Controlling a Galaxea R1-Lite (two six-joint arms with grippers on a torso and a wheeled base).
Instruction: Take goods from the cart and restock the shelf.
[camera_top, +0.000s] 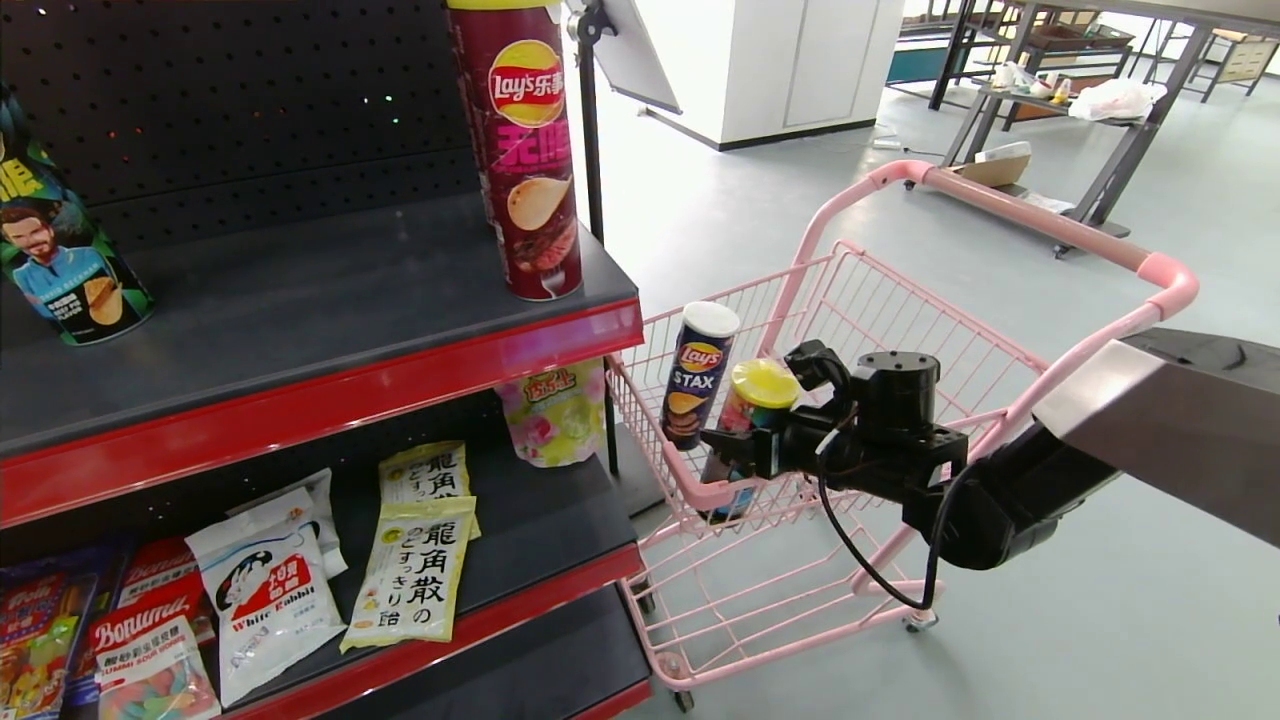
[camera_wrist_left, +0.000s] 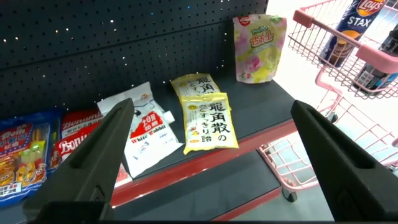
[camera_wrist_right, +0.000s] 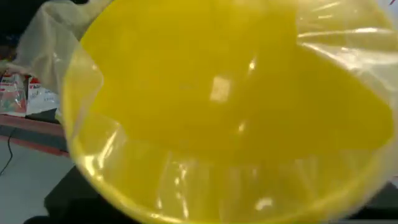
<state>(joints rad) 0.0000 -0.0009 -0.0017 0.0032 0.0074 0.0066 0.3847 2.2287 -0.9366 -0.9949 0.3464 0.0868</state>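
Inside the pink wire cart, a yellow-lidded cylindrical snack can is between the right gripper's still open, closing fingers, the left gripper is held wide open and empty, and shelving onto the black red-edged shelf beside the cart is judged yet to be done.

A pink wire shopping cart wears a smooth, glossy coating. The dark grey shelf board looks matt, its red front lip shiny. A tall maroon chip canister gleams. Crinkled clear film rims the yellow translucent plastic lid of a printed snack can. The yellow candy packets are slick, creased plastic.
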